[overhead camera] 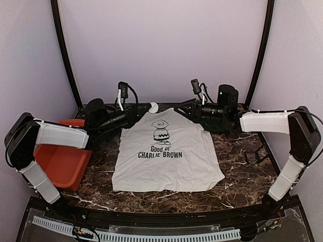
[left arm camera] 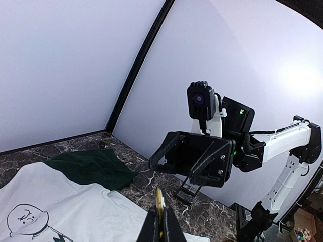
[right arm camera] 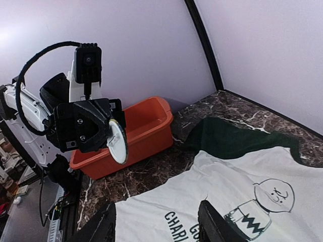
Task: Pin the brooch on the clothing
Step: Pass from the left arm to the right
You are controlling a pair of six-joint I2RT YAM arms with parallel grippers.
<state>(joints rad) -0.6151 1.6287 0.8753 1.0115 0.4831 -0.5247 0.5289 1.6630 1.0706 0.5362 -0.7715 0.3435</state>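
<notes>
While the brooch (right arm camera: pixel 117 142) is pinched, the T-shirt (overhead camera: pixel 166 156) lies flat

Where the collar lies at the far side, the left gripper (left arm camera: pixel 160 222) clenches the white round brooch, and the right gripper (right arm camera: pixel 160 222) faces it with fingers spread, grasping nothing. An orange bin (overhead camera: pixel 60 161) sits left of the T-shirt.

right gripper (right arm camera: pixel 157 224) jaws apart, high over white T-shirt (right arm camera: pixel 242 171); green sleeve (right arm camera: pixel 227 138) spread flat on marble table (right arm camera: pixel 151 174). Opposite, left gripper (right arm camera: pixel 107 132) pinches round white brooch (right arm camera: pixel 117 142), orange bin (right arm camera: pixel 144 128) behind it.
</notes>
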